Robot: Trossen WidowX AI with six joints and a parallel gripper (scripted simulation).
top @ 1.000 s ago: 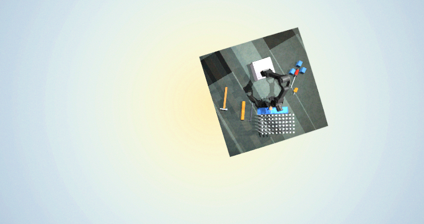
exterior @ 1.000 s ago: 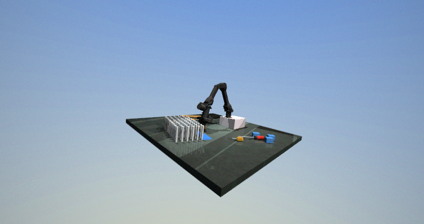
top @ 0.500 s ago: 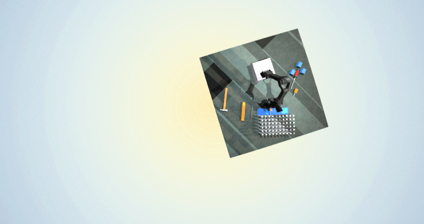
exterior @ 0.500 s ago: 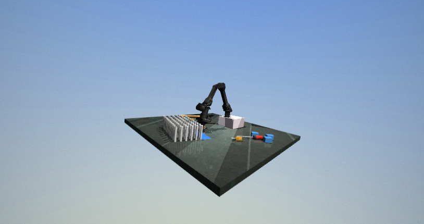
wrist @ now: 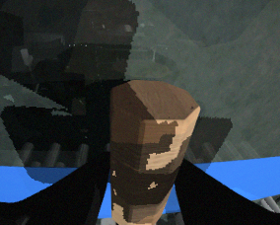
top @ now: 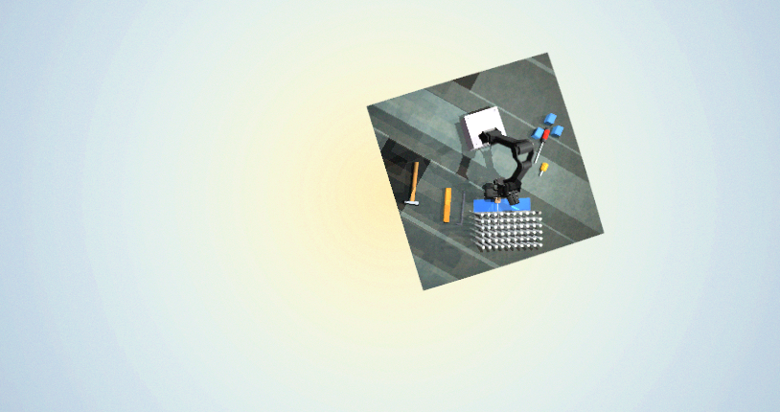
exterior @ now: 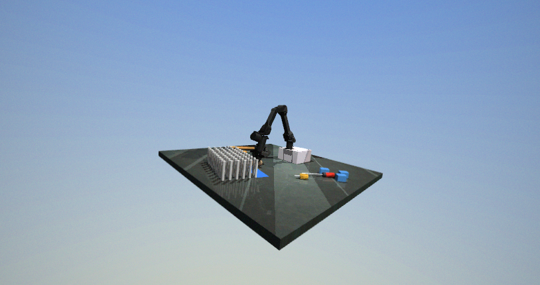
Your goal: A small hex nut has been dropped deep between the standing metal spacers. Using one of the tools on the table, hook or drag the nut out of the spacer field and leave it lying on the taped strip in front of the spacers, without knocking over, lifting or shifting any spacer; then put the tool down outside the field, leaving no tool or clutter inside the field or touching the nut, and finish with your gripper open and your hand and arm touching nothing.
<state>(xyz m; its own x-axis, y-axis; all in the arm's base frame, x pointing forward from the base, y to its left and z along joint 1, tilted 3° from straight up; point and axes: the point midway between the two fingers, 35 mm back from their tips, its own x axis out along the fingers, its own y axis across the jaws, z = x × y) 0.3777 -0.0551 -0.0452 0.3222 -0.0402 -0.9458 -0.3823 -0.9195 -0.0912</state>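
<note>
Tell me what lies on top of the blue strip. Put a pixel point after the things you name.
No object can be made out resting on the blue strip (top: 482, 205) (exterior: 260, 174) (wrist: 246, 173). The gripper (wrist: 142, 160) and wooden handle (wrist: 155, 128) cover part of it, so anything there stays unseen.

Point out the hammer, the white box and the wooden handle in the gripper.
Hammer (top: 414, 183): top view, on its shaft.
White box (top: 484, 117) (exterior: 301, 156): top and exterior views, on its top, then its side.
Wooden handle (wrist: 158, 101): wrist view, on its end.

The hex nut cannot be made out in any view. The wooden handle (top: 497, 199) (exterior: 260, 163) (wrist: 150, 148) runs off the wrist view's bottom edge.
</note>
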